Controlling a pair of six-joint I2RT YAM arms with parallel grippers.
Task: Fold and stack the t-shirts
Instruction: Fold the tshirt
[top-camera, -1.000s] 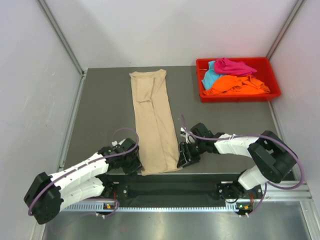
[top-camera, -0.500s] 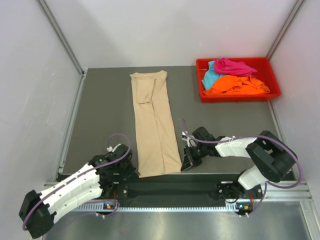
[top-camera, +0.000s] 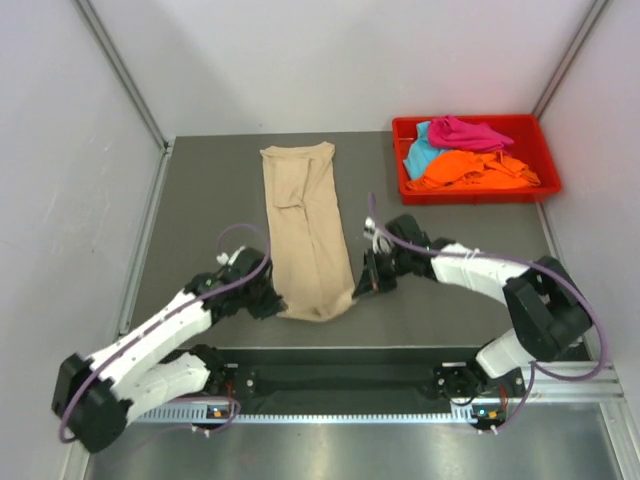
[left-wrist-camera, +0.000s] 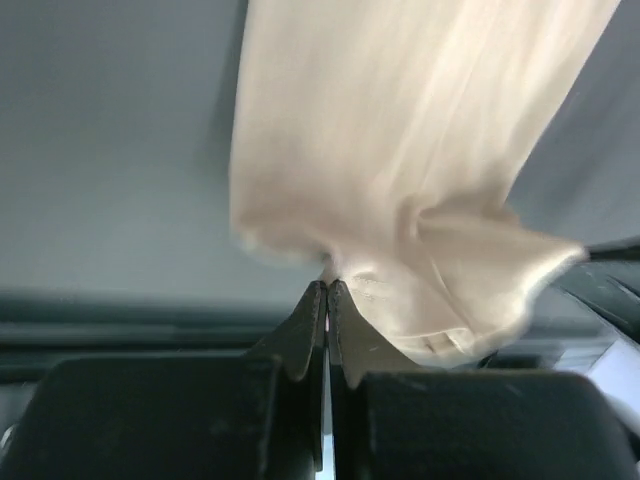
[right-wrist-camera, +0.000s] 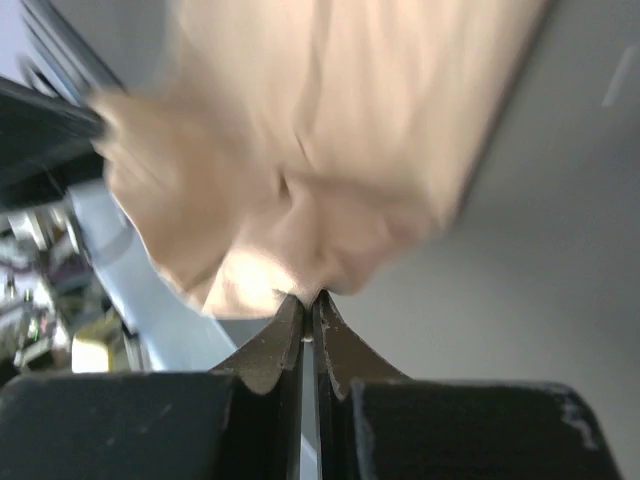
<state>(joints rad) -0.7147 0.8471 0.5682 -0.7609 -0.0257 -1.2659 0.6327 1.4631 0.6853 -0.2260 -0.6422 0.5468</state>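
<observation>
A beige t-shirt (top-camera: 305, 225), folded into a long strip, lies down the middle of the table. Its near end is raised and curled over. My left gripper (top-camera: 268, 301) is shut on the near left corner; the beige cloth (left-wrist-camera: 400, 160) hangs from its tips (left-wrist-camera: 328, 285). At the near right corner my right gripper (top-camera: 364, 281) is also shut on the beige cloth (right-wrist-camera: 330, 150), pinched at its tips (right-wrist-camera: 308, 296). The magenta-pink t-shirt (top-camera: 466, 132), the teal-blue t-shirt (top-camera: 422, 152) and the orange t-shirt (top-camera: 470, 170) lie crumpled in the tray.
The red plastic tray (top-camera: 547, 160) stands at the back right corner of the dark table (top-camera: 205, 215). White walls close in the left, right and back sides. The arm bases and a metal rail (top-camera: 350, 412) run along the near edge.
Both grippers closed on the shirt's near corners and have moved away from the near edge, lifting that end so that it curls over the strip.
</observation>
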